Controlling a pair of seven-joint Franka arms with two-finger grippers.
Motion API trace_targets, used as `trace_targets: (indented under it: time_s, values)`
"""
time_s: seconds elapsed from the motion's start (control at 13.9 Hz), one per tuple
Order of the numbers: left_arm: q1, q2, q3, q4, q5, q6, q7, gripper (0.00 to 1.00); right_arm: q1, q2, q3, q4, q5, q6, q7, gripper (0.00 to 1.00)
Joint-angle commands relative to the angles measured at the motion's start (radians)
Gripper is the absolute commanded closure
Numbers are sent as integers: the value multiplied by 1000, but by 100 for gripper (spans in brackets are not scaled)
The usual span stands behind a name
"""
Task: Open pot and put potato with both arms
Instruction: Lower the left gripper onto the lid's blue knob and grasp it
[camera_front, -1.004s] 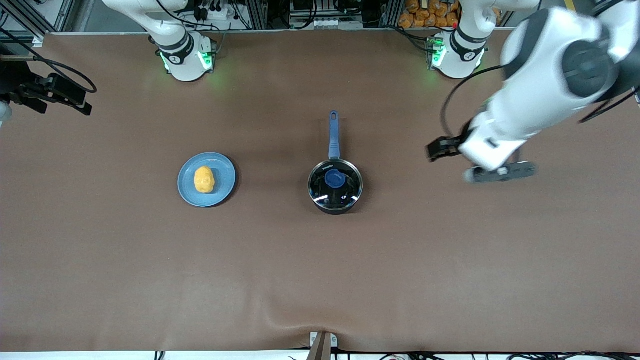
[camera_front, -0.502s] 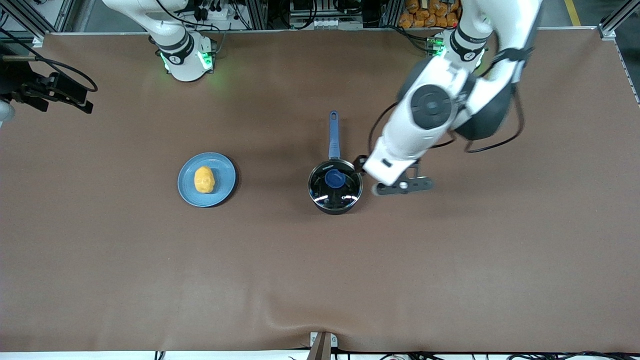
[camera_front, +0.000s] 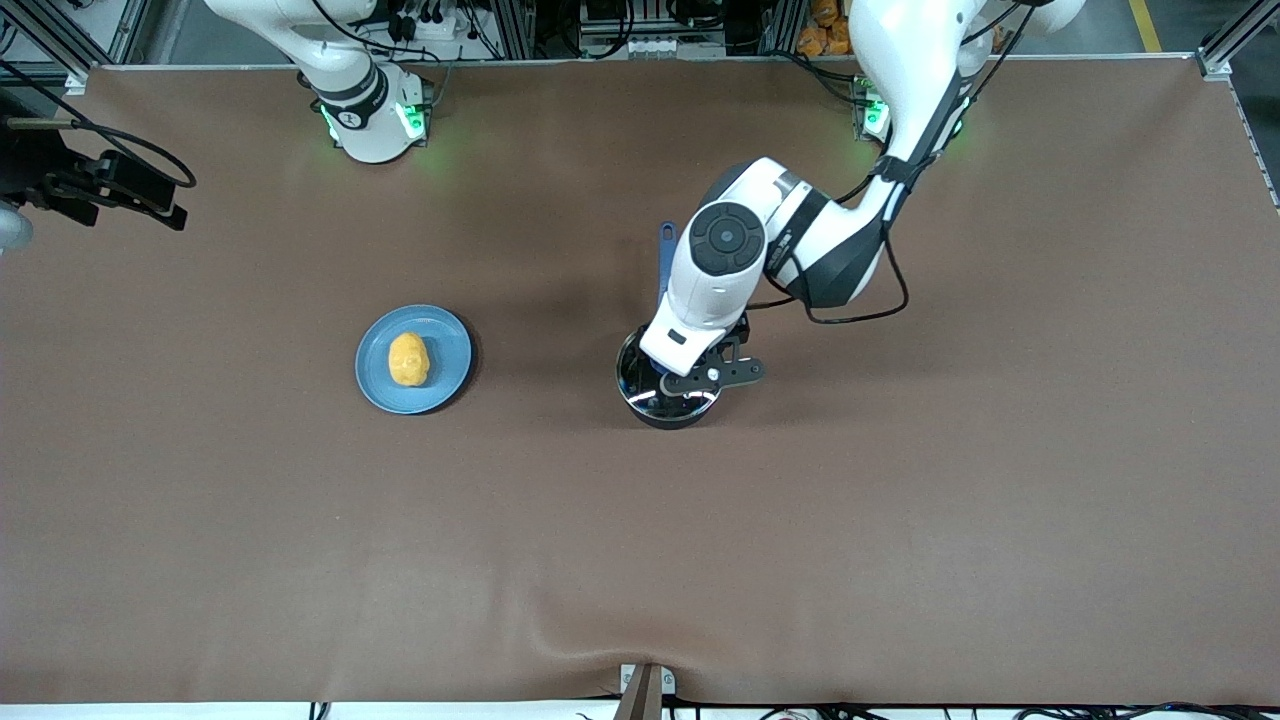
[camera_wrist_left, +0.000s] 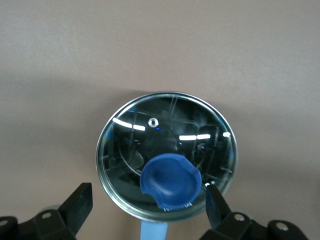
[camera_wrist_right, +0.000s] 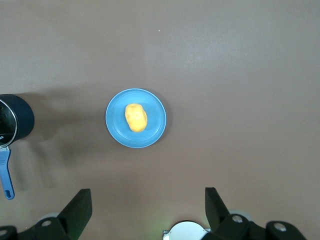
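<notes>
Both grippers gape: left gripper (camera_wrist_left: 147, 212) over the pot (camera_front: 668, 395) lid, right gripper (camera_wrist_right: 147, 212) waits high above the potato (camera_wrist_right: 135, 117)

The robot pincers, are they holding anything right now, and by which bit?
Nothing is held. The left pincer hangs open over the pot's lid, fingers either side of the blue knob, not touching. The right pincer is open, high above the table.

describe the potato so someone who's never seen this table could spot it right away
On the brown table, look toward the right arm's end for the flat light-blue plate. The potato lies on it: a small lumpy yellow-orange oval, the only warm-coloured thing, well apart from the black pot.
</notes>
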Motion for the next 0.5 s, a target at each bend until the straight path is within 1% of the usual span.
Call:
trace_targets:
  time_s: [0.0,0.22,0.43]
  values:
    - [-24,35,11,30,56,2,-43,0,-5,-2,-3,-7,8,-4,-12,0]
    - [-42,55,12,30,57,53,-105,0,-3,-2,-3,-8,8,-4,-12,0]
    - [-44,72,12,30,60,84,-107,0,-3,1,-3,-10,8,-4,-12,0]
